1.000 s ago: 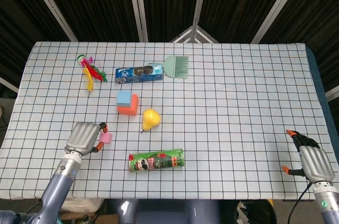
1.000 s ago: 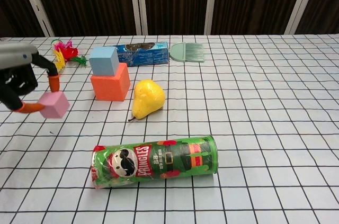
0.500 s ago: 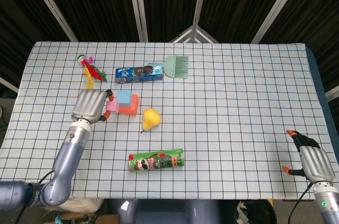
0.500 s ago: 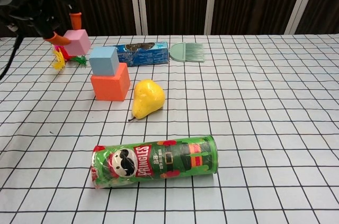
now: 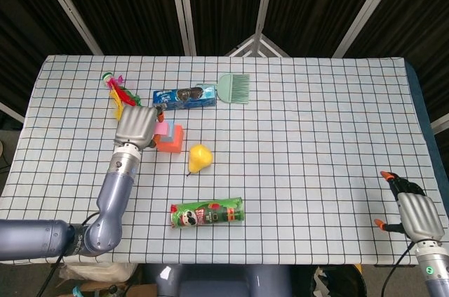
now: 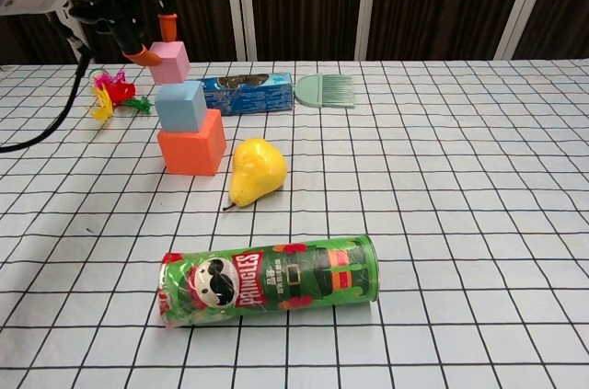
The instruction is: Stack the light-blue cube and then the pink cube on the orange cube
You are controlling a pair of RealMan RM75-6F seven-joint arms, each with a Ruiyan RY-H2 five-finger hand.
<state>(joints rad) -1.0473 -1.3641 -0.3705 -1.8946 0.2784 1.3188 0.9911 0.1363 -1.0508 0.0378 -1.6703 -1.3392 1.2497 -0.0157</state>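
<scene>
We hold the small pink cube [image 6: 170, 62] pinched between the orange-tipped fingertips [image 6: 167, 19] of our left hand [image 5: 137, 127], just above the light-blue cube [image 6: 180, 105], which already sits on the larger orange cube [image 6: 191, 151]. In the chest view the pink cube hangs slightly to the left of the light-blue one's centre and looks a little tilted, with its lower face close to the top of the stack; whether they touch we cannot tell. So we judge the coming move a short nudge rightward to line them up, then straight down. In the head view our left hand leaves most of the stack in view. Our right hand [image 5: 417, 214] hovers well apart at the table's [image 5: 316, 135] near right corner, holding nothing, fingers spread wide; the left is far nearer.
</scene>
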